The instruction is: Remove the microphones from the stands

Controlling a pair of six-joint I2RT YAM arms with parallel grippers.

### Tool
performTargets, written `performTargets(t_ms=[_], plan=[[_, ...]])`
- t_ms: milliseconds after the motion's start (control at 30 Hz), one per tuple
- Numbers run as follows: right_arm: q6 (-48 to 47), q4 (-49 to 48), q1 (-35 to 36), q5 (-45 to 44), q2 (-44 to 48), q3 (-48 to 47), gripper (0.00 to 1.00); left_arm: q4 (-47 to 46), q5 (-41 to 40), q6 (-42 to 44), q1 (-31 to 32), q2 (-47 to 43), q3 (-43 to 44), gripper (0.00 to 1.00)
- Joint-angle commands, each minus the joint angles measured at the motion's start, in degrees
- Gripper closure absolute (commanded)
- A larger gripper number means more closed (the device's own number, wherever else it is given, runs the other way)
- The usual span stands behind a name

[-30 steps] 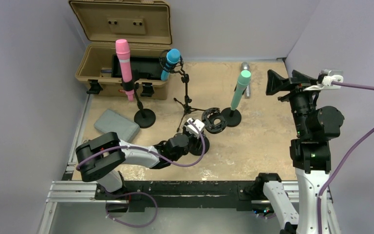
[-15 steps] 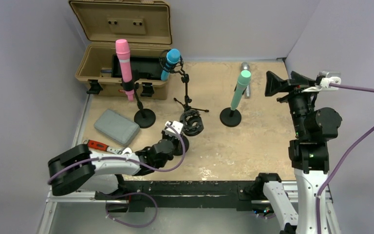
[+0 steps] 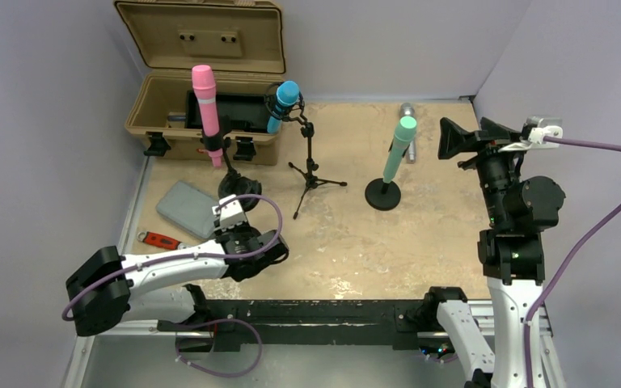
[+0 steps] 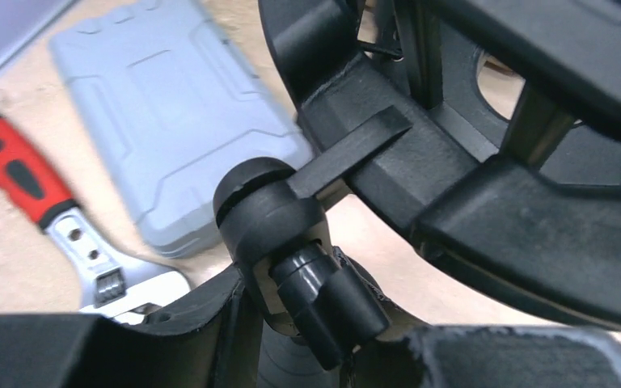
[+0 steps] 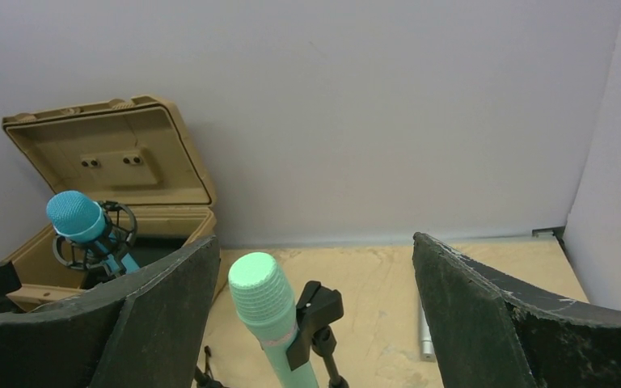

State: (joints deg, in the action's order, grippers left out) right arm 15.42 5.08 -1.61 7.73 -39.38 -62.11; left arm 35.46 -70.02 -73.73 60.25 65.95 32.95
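Observation:
Three microphones stand clipped upright in their stands: a pink one (image 3: 204,97), a blue one (image 3: 285,95) in a shock mount on a tripod, and a green one (image 3: 399,147) on a round base (image 3: 382,195). My right gripper (image 3: 469,134) is open and raised, just right of the green microphone. In the right wrist view the green microphone (image 5: 268,311) and its clip (image 5: 315,319) show ahead between the spread fingers. My left gripper (image 3: 238,200) is shut on the stem of an empty black shock mount (image 4: 420,153), low by the pink microphone's stand base.
An open tan case (image 3: 202,81) sits at the back left. A grey flat box (image 3: 192,208) and a red-handled wrench (image 3: 162,241) lie left of my left gripper, and both show in the left wrist view. A silver microphone (image 3: 407,110) lies by the back wall.
My left arm has swung left across the table, carrying the black shock mount from the centre to beside the pink microphone's stand base. The right arm has hardly moved.

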Motion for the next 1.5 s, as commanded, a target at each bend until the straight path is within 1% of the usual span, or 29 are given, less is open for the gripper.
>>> performTargets(t_ms=[0,67,100,167,200,233,267,300,333,367,400,433,467,600,733,833,900,967,1100,1200,1267,1333,1433,1467], plan=[[0.4,-1.9,0.0,1.5,0.0,-0.1,0.13,26.6,-4.9,-27.1,-0.3,3.8,3.9,1.0],[0.4,-1.8,0.0,1.4,0.0,-0.2,0.13,27.4,-4.5,-27.6,-0.2,4.0,4.4,1.0],[0.4,-1.8,0.0,1.4,-0.1,-0.2,0.13,27.4,-4.5,-27.5,0.1,3.7,4.5,0.88],[0.4,-1.8,0.0,1.4,-0.2,-0.4,0.13,26.3,-4.4,-26.1,0.9,2.7,4.5,0.51],[0.5,-1.9,0.0,1.5,-0.3,-0.3,0.13,23.8,-4.1,-23.2,1.3,1.7,4.3,0.4],[0.5,-1.9,0.0,1.5,-0.3,-0.2,0.13,19.5,-3.0,-17.6,1.3,0.1,3.9,0.35],[0.7,-2.0,0.0,1.5,-0.5,-0.2,0.13,14.3,-1.7,-10.9,1.4,-1.6,2.9,0.33],[0.7,-1.9,0.0,1.7,-0.7,-0.1,0.13,8.2,-0.2,-4.6,1.4,-3.4,1.7,0.27],[0.7,-2.1,0.0,1.9,-0.8,0.0,0.13,2.4,1.8,1.8,1.3,-5.4,0.0,0.06],[0.8,-2.1,0.0,2.1,-1.0,0.1,0.13,-3.7,3.6,6.8,1.3,-7.6,-1.7,0.01],[0.9,-2.1,0.0,2.2,-1.2,0.1,0.13,-7.6,5.2,10.4,1.3,-9.3,-3.1,0.0],[0.9,-2.0,0.0,2.3,-1.4,0.1,0.13,-8.7,6.1,11.3,1.3,-10.5,-3.6,0.0],[0.8,-1.9,0.0,2.4,-1.4,0.2,0.13,-7.6,6.4,10.8,1.3,-11.3,-3.5,0.0],[0.8,-1.8,0.0,2.3,-1.4,-0.1,0.13,3.7,6.7,4.9,1.3,-11.5,1.3,0.0],[0.7,-1.6,0.0,2.3,-1.7,-0.4,0.13,12.3,10.0,4.8,1.3,-15.0,5.9,0.0],[0.6,-1.7,0.0,2.4,-2.0,-0.3,0.13,10.6,13.7,10.7,1.3,-21.7,5.8,0.0],[0.6,-1.7,0.0,2.6,-2.3,-0.3,0.13,8.9,16.1,13.8,1.3,-28.5,4.6,0.0],[0.7,-1.4,0.0,2.9,-2.6,-0.6,0.13,6.1,19.3,18.9,1.3,-34.1,3.4,0.0],[0.9,-0.4,0.0,4.5,-2.8,-1.1,0.12,0.6,26.8,29.0,1.3,-44.1,2.0,0.0],[0.9,0.4,0.0,7.5,-3.4,-1.1,0.12,-2.5,32.9,35.8,1.3,-49.6,3.1,0.0],[0.4,3.1,0.0,10.6,-6.0,-2.6,0.12,-6.0,37.3,41.9,1.3,-51.8,4.5,0.0],[0.1,6.0,0.2,11.5,-8.5,-4.2,0.12,-8.6,41.7,46.7,1.3,-52.5,6.8,0.0],[-0.4,9.5,1.9,7.6,-11.6,-6.9,0.12,-10.6,47.5,53.1,1.3,-50.0,12.4,0.0],[-0.3,10.5,4.2,5.6,-12.3,-7.9,0.12,-11.0,49.6,54.9,1.3,-47.8,14.5,0.0]])
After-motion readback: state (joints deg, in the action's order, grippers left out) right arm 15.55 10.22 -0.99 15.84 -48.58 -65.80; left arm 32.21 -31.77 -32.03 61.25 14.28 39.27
